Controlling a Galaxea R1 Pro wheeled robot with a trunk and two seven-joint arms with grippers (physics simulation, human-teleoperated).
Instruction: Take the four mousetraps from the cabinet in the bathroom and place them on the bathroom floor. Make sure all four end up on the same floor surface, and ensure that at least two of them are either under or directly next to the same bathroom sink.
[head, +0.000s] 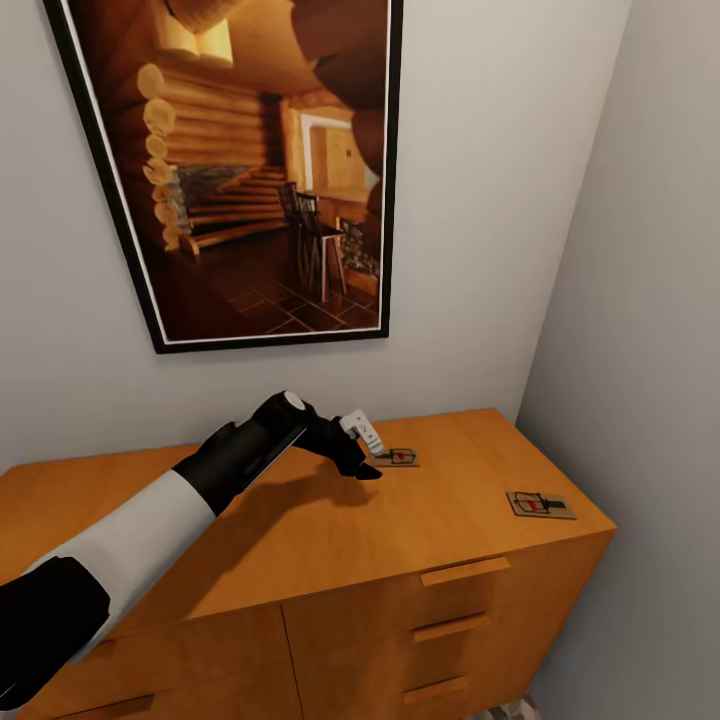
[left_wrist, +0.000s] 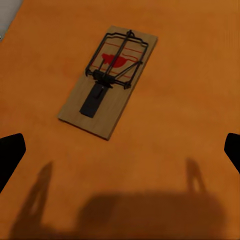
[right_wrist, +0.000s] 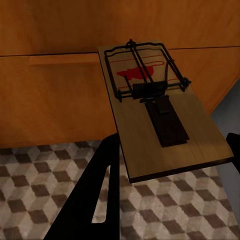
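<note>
Two mousetraps lie on the orange-tan cabinet (head: 300, 530). One mousetrap (head: 401, 457) is near the back of the top, the other mousetrap (head: 540, 505) near the right end. My left gripper (head: 366, 452) hovers just short of the back one. In the left wrist view that mousetrap (left_wrist: 107, 80) lies flat ahead of the left gripper (left_wrist: 120, 150), whose fingers stand wide apart, open and empty. My right gripper (right_wrist: 170, 165) is shut on another mousetrap (right_wrist: 160, 105), held level above the cube-patterned bathroom floor (right_wrist: 40, 190), in front of the cabinet (right_wrist: 50, 100) drawers.
A large framed picture (head: 240, 170) hangs on the wall behind the cabinet. A grey side wall (head: 640, 350) stands close to the cabinet's right end. Slab handles (head: 465, 571) stick out from the drawer fronts. A strip of floor (head: 510, 712) shows beside the cabinet's base.
</note>
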